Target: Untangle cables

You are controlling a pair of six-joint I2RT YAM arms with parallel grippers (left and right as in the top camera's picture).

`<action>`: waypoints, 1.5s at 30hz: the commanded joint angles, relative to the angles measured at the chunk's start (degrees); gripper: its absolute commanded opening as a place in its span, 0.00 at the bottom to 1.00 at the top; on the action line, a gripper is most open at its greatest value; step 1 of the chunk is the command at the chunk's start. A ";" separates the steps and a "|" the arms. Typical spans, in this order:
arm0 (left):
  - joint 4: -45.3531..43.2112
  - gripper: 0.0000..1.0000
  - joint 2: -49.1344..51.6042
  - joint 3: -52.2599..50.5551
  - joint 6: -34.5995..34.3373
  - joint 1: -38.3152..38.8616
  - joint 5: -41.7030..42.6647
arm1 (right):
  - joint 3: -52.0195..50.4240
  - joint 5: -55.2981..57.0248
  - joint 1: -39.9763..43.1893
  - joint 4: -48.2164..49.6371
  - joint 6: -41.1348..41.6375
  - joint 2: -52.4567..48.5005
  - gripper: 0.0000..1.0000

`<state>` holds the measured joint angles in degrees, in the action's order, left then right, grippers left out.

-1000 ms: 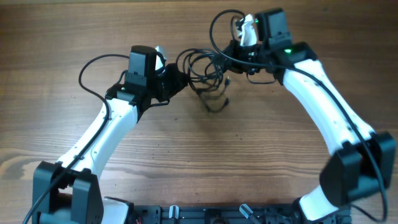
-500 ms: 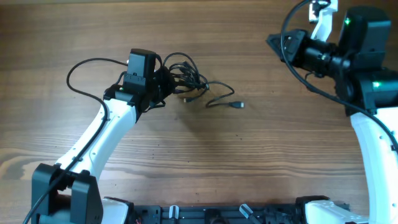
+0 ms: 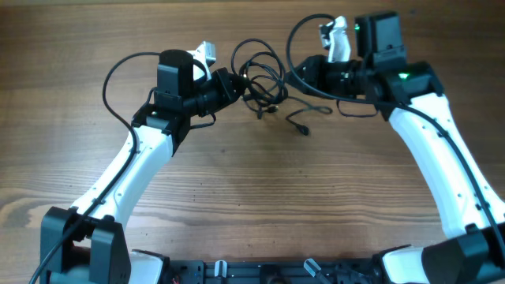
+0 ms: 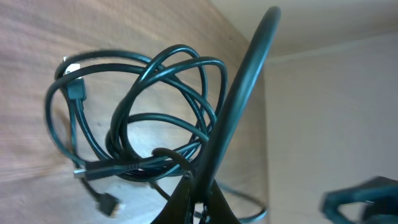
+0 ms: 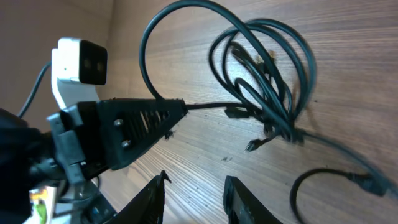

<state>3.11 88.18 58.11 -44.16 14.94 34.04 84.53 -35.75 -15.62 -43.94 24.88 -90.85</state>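
Scene: a brown wood-grain tabletop (image 3: 252, 197) with two white robot arms reaching in from the near edge.
Task thing: the cables (image 3: 259, 77), thin black flexible cords with small plug ends, knotted into several overlapping loops.
Where it is: close to the far edge of the tabletop, about mid-width, between the two hands.
Stray end: one cord tail with a small plug (image 3: 303, 129) trails out of the knot toward the near edge and hangs above the wood.
Left hand (image 3: 233, 84): fully closed and pinching one strand at the left side of the bundle. The right wrist view shows a single cord running out of its tip into the loops.
Right hand (image 5: 194, 179): fingers partly apart with nothing between them, poised just right of the bundle and not touching it.
Lifted or lying: the knot hangs from the pinch.
Handling, as I judge it: very light and limp, so it will not hold a shape. The smooth jacket is likely slippery in a loose pinch. The loops will drag one another along and tighten if pulled hard.
Where to take hold: probably the outer loop on the right side, or the stray tail just behind its plug, opposite the left pinch.
Risk: catching two strands at once, or snagging a plug inside a loop.
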 commanded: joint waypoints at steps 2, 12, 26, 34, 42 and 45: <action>3.04 0.04 0.00 -0.02 -9.33 -0.13 4.15 | 0.48 3.91 -2.27 1.22 -7.85 -3.48 0.33; 8.55 0.04 0.00 -0.02 -8.55 -0.15 4.92 | 0.48 10.47 -7.91 2.75 -23.37 -11.80 0.33; 20.87 0.04 0.02 -0.02 -4.04 -0.15 -18.75 | 0.48 18.12 -8.37 5.11 -23.32 -16.46 0.34; 19.47 0.04 4.59 -0.02 -4.09 -0.15 -20.02 | 0.55 10.71 -8.44 6.71 -23.32 -17.27 0.32; 11.56 0.04 14.03 -0.02 -4.72 -0.13 -20.02 | 0.55 1.11 -8.96 5.01 -23.41 -16.20 0.31; 10.82 0.04 16.06 -0.02 -4.72 -0.15 -20.02 | 0.52 3.34 -9.84 4.37 -23.61 -16.20 0.32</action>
<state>14.28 101.80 58.13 -49.19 14.94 14.83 84.53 -31.77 -24.34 -39.13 2.24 -107.20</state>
